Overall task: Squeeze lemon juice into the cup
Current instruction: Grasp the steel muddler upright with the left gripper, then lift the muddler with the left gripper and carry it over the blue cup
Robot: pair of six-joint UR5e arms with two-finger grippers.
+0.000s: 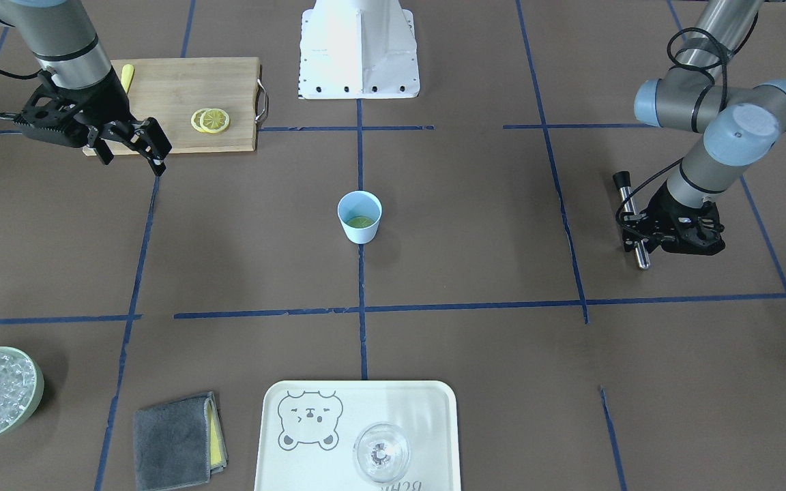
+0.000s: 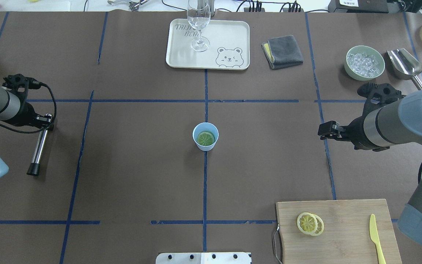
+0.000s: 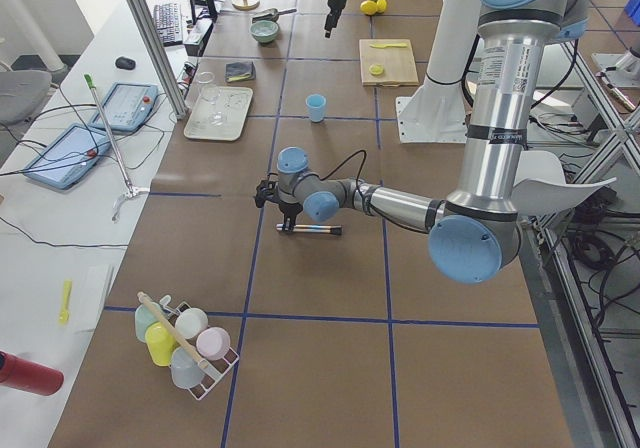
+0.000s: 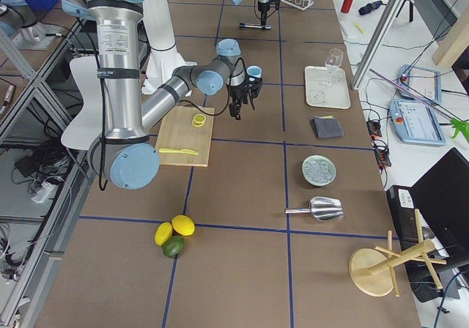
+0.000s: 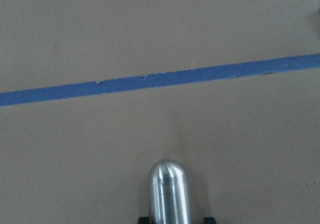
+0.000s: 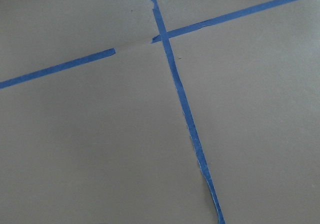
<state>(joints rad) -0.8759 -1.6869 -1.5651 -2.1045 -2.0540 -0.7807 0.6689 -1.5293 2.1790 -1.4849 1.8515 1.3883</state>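
The light-blue cup (image 2: 205, 131) stands at the table's middle, with one lemon slice (image 2: 206, 138) lying flat inside; the cup also shows in the front view (image 1: 359, 216). Two more lemon slices (image 2: 310, 223) overlap on the wooden cutting board (image 2: 343, 212). My right gripper (image 2: 328, 131) is open and empty, hovering over the table between ice bowl and board, clear of both; the front view (image 1: 132, 155) shows its fingers apart. My left gripper (image 2: 46, 121) is closing on a metal muddler (image 2: 39, 146) far left of the cup, the rod lying level just above the table.
A tray (image 2: 181, 55) with a clear glass (image 2: 199, 22), a grey cloth (image 2: 283, 51), a green bowl of ice (image 2: 364, 62) and a metal scoop (image 2: 404, 64) stand along the far side. A yellow knife (image 2: 376, 234) lies on the board.
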